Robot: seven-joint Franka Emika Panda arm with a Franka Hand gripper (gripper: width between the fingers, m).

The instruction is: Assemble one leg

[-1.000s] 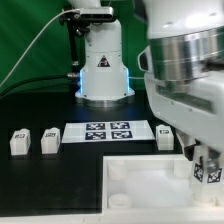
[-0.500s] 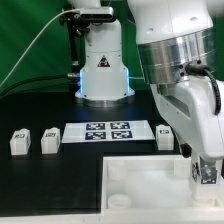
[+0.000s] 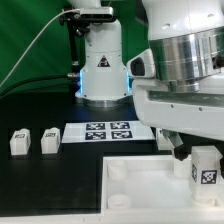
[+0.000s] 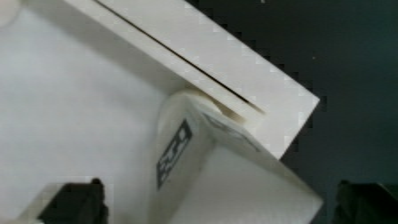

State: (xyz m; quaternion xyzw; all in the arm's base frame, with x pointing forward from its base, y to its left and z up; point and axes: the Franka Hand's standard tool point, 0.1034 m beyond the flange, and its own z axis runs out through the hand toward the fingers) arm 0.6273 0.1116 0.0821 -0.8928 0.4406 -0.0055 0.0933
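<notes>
A leg, a chunky white block with a marker tag on its face, stands at the near right corner of the large white panel on the exterior view's right. In the wrist view the leg lies between my two dark fingertips, which stand wide apart on either side of it. My gripper is open. In the exterior view my gripper hangs just above this leg, mostly hidden by the wrist. Two more legs stand on the table at the exterior view's left.
The marker board lies behind the panel, in front of the robot base. The panel has round sockets near its corners. In the wrist view the panel's raised rim runs beside the leg, with black table beyond it.
The wrist has turned and its bulk has swung lower and wider across the exterior view's right. The leg at the panel's corner has stayed about where it was.
</notes>
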